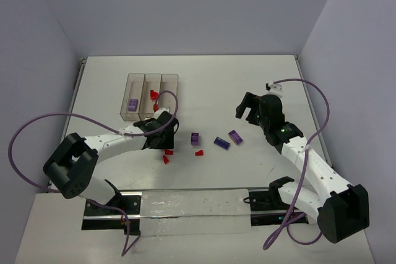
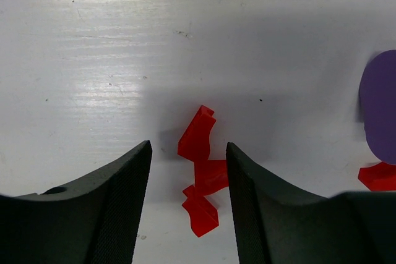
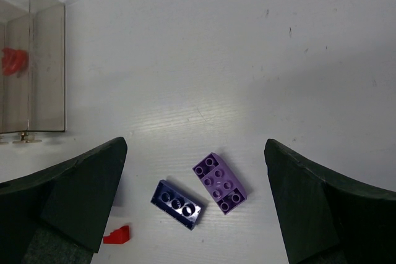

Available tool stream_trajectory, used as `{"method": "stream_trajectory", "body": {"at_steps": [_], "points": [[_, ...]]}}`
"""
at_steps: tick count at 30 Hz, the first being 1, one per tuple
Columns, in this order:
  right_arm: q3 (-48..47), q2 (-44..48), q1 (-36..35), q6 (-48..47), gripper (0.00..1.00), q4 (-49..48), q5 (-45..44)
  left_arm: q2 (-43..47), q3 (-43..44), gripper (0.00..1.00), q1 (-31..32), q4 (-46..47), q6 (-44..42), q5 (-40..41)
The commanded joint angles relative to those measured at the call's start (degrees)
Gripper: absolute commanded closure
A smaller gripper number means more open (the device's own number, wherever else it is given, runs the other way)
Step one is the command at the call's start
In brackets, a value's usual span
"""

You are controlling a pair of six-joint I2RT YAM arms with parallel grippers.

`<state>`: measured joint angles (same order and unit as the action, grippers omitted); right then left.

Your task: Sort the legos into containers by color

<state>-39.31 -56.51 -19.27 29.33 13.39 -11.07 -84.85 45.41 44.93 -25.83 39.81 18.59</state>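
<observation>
Straddling red legos (image 2: 199,137), left hand (image 2: 189,148) half-spread; right hand (image 3: 195,146) spread wide above purple legos (image 3: 219,182)

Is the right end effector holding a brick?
No: the right end effector stands open and empty, while a dark purple brick and a light purple brick lie on the table below it.

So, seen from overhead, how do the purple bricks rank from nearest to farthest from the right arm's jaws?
1. Light purple brick, on the table's right side.
2. Dark purple brick, beside it, further left.
3. Middle purple brick, near table centre.
4. Binned purple brick, inside the leftmost bin, far left.
</observation>
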Motion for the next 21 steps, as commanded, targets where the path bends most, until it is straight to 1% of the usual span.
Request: {"method": "stream_trajectory", "body": {"at_steps": [1,6,10,12,16,18,19,21], "points": [[-2.5,-0.3,-0.3,-1.0,0.0,-0.7,0.1,-1.1,0.3,0.45,0.3,3.4,-0.2,0.0],[-2.8,-0.4,-0.3,-1.2,0.0,-0.4,0.5,-3.4,1.4,0.52,0.3,3.3,-0.1,0.5],[-3.1,0.2,-0.3,-1.6,0.0,0.0,0.3,-4.3,1.6,0.63,0.3,2.8,0.4,0.9],[-3.2,0.4,-0.3,-1.8,0.0,0.2,0.3,-4.2,2.5,0.75,0.4,1.5,0.7,1.9],[-3.4,0.5,-0.3,-1.6,0.0,0.4,0.6,-2.1,5.8,0.94,0.4,-2.0,0.3,4.0],[-3.4,0.7,-0.3,-1.5,0.0,0.4,0.9,-1.3,7.7,0.95,0.4,-4.0,-0.3,5.0],[-3.4,0.8,-0.3,-1.5,0.0,0.4,1.1,-1.1,8.9,0.99,0.4,-5.9,-0.6,6.3],[-3.5,0.9,-0.3,-1.5,0.0,0.6,1.2,-0.8,12.4,1.0,0.2,-7.9,-1.8,7.9]]}}
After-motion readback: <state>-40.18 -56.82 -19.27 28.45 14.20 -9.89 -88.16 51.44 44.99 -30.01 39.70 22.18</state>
